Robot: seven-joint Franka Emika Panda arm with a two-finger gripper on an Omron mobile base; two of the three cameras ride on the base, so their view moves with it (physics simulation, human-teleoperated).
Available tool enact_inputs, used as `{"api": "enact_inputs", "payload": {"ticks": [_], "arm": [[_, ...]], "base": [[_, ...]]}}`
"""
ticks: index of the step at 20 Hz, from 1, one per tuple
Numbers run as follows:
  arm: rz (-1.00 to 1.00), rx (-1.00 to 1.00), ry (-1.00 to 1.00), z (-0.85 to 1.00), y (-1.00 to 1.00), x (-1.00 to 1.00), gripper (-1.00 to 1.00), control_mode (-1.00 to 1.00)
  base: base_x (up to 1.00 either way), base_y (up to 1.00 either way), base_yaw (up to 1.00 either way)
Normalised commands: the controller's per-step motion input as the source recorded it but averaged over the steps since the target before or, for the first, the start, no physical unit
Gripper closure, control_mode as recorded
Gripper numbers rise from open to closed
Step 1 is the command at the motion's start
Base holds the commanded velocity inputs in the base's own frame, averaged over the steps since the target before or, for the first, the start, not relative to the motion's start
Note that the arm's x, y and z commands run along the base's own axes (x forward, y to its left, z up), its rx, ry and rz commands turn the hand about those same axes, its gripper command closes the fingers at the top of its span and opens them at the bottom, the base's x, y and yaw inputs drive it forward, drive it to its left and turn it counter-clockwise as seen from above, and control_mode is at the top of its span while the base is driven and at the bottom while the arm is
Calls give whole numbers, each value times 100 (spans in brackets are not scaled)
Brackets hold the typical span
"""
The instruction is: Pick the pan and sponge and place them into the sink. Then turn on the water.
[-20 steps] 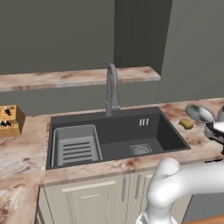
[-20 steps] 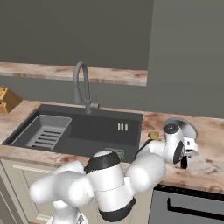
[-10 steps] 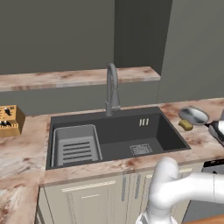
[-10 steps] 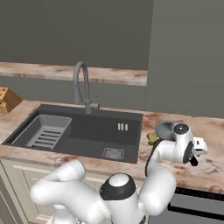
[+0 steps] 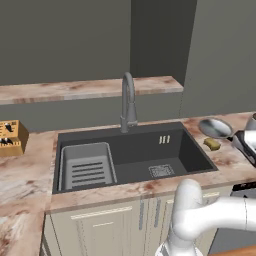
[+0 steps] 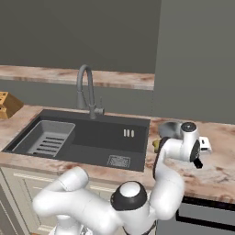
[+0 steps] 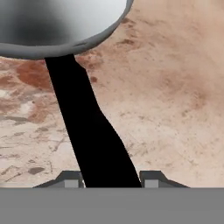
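The sink (image 5: 130,150) sits recessed in the table (image 5: 30,165), well left of the pan (image 5: 216,127), which rests on the table at the far right with the sponge (image 5: 212,144) just beside its near edge. The pan looks stiff, smooth steel and fairly heavy at the bowl, so the black handle (image 7: 87,131) is the place to hold, though it may tip bowl-down. The gripper (image 7: 111,178) straddles that handle, fingers at both sides, apparently clamping it; actual contact is cut off at the hand view's lower edge. The sponge looks light and soft.
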Motion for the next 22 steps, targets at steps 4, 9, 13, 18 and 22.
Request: {"api": "enact_inputs", "payload": {"ticks": [4,9,13,18,22], "arm": [[9,0,-4,17,56,-18,100,-100],[8,0,-11,82,6,-45,100,-100],[8,0,-12,87,0,-55,100,-100],[11,-3,-3,55,22,-22,100,-100],[15,-8,0,17,59,0,100,-100]], "base": [[0,0,0],[0,0,0],[0,0,0],[0,0,0],[0,0,0]]}}
